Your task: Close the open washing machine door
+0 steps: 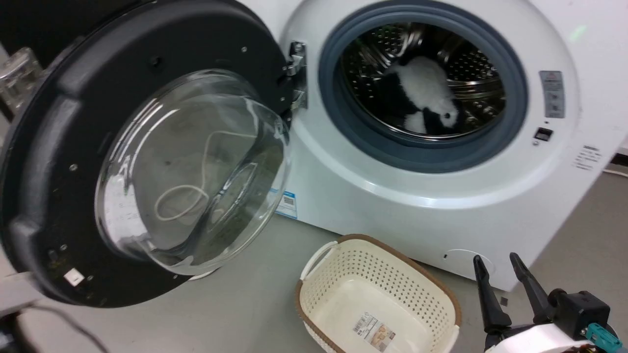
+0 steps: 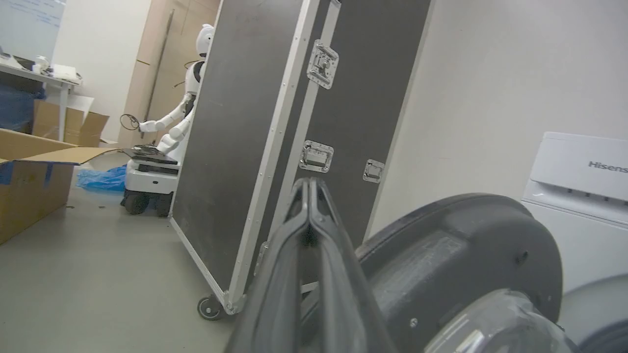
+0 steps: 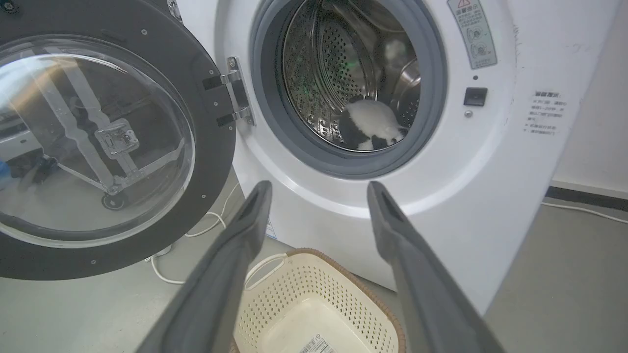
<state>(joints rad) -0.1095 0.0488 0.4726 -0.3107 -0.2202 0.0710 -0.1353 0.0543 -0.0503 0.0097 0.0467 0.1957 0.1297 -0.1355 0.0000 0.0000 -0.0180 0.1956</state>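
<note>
Left gripper [image 2: 310, 185] pinched together, right gripper [image 1: 494, 257] spread wide
Left's two long dark fingers meet right at the tips. Right one sits low at the near right, fingers well apart and pointing up, white wrist just below them.

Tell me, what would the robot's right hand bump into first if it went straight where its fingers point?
Probably the big white washing machine: the open right hand aims at its front just below the grey rubber ring. The cream perforated basket sits lower, likely under that line.
</note>
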